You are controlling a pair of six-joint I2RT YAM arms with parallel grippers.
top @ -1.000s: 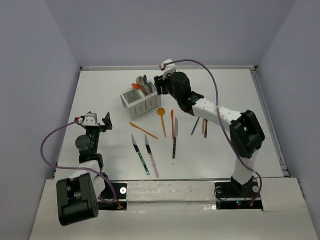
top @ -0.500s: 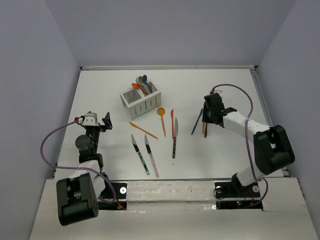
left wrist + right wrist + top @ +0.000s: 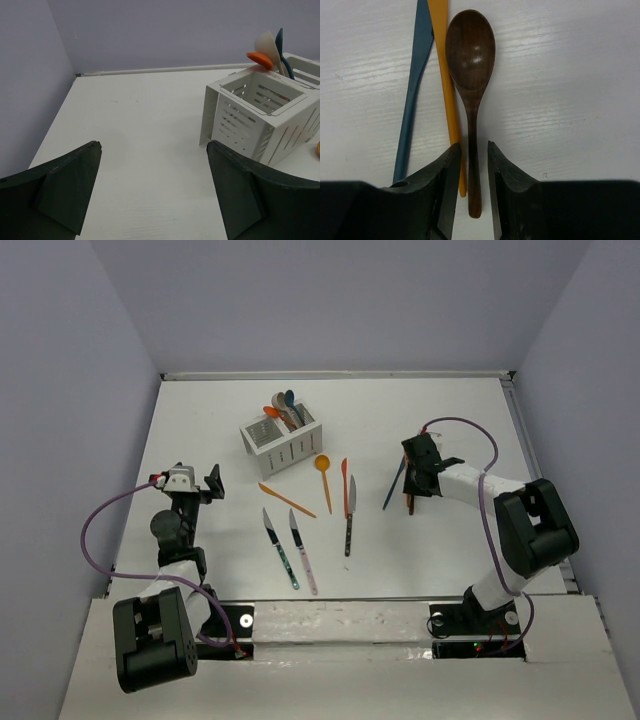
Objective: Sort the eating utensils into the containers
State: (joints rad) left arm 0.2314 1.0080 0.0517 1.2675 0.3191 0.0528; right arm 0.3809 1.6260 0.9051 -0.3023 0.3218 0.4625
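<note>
My right gripper (image 3: pixel 474 147) is down on the table with its jaws astride the handle of a brown spoon (image 3: pixel 470 50). A thin gap shows on each side of the handle, so the gripper is open. An orange utensil (image 3: pixel 447 85) and a blue knife (image 3: pixel 412 100) lie just left of the spoon. In the top view the right gripper (image 3: pixel 413 485) sits at the right of the table. The white caddy (image 3: pixel 283 445) holds three spoons (image 3: pixel 283 408) in its far compartment. My left gripper (image 3: pixel 154 146) is open and empty, facing the caddy (image 3: pixel 240 125).
Loose utensils lie mid-table: an orange spoon (image 3: pixel 323 470), an orange knife (image 3: pixel 344 485), a dark knife (image 3: pixel 349 520), an orange stick (image 3: pixel 287 500), a teal-handled knife (image 3: pixel 281 550) and a pink-handled knife (image 3: pixel 303 555). Walls enclose the table on three sides.
My right arm swung from the caddy to the right-hand group of utensils and came down over the brown spoon. Its jaws narrowed around the handle. The left arm stayed still.
</note>
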